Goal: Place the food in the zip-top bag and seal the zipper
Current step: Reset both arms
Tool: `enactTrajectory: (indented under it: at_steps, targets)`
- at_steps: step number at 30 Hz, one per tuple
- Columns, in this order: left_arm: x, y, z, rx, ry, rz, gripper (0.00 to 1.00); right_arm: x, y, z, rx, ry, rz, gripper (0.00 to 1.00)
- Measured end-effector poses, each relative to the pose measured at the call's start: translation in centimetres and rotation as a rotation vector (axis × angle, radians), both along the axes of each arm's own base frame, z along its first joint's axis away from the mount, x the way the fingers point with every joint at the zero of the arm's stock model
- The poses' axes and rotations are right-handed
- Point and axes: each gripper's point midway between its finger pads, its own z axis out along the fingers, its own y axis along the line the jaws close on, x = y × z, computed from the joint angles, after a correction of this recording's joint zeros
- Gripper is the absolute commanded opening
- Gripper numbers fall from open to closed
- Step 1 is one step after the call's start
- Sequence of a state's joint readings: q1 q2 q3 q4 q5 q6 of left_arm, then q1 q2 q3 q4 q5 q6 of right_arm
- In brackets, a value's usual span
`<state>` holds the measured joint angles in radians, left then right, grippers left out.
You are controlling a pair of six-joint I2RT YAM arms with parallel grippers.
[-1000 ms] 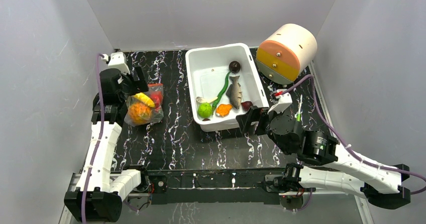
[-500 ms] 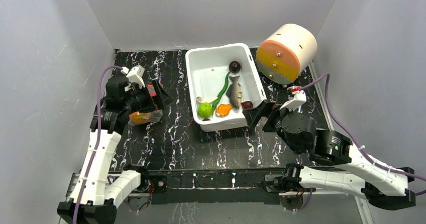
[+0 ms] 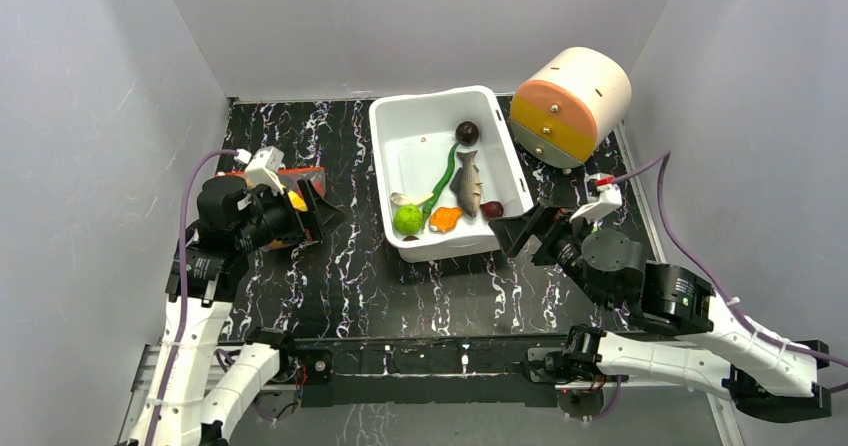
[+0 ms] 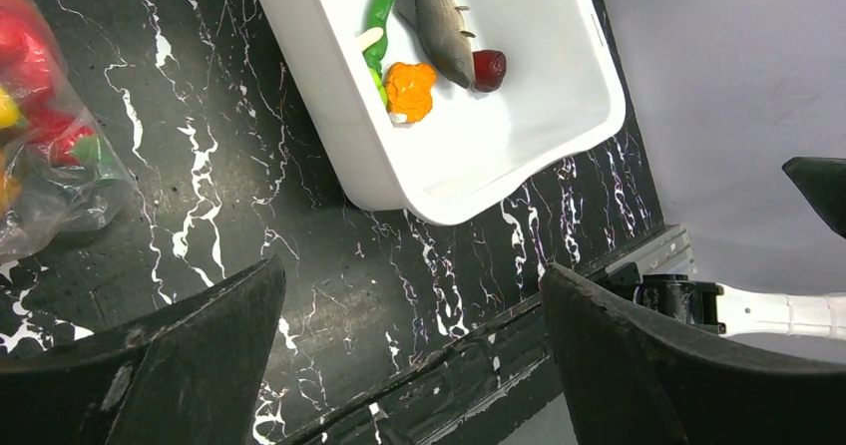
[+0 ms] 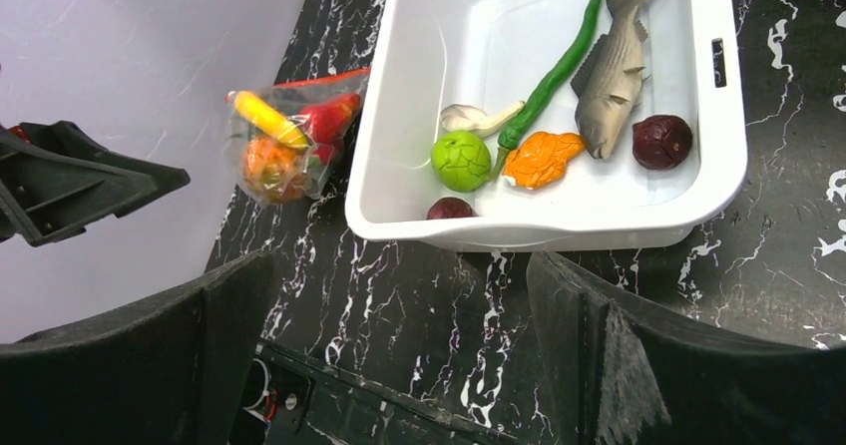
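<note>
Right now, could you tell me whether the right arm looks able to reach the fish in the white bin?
Probably yes. The open right gripper sits outside the near right corner of the white bin; the fish lies uncovered nearby. Only the bin wall intervenes, so approach from above.

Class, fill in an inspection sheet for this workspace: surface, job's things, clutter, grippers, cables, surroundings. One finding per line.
Surface: black table, white-veined.
Job's things: zip-top bag lies at left, holding a banana and red and orange pieces; whether its zipper is sealed cannot be told; fish, green chili and cabbage lie in the white bin.
Clutter: round peach-and-yellow drawer unit beside the bin.
Grippers: left gripper open, right gripper open, both empty.
Cables: left cable and right cable, purple, run along the arms.
Surroundings: plain pale walls.
</note>
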<state>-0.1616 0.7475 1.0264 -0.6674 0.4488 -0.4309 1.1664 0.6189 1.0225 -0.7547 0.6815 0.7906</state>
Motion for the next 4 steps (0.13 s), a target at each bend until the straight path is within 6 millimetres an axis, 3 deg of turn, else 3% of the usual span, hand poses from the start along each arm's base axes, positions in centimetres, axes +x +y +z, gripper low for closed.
enactTrajectory:
  at_steps: [4]
  targets:
    - [-0.05, -0.07, 0.01, 0.0, -0.001, -0.002, 0.98, -0.09, -0.39, 0.44, 0.021, -0.013, -0.003, 0.98]
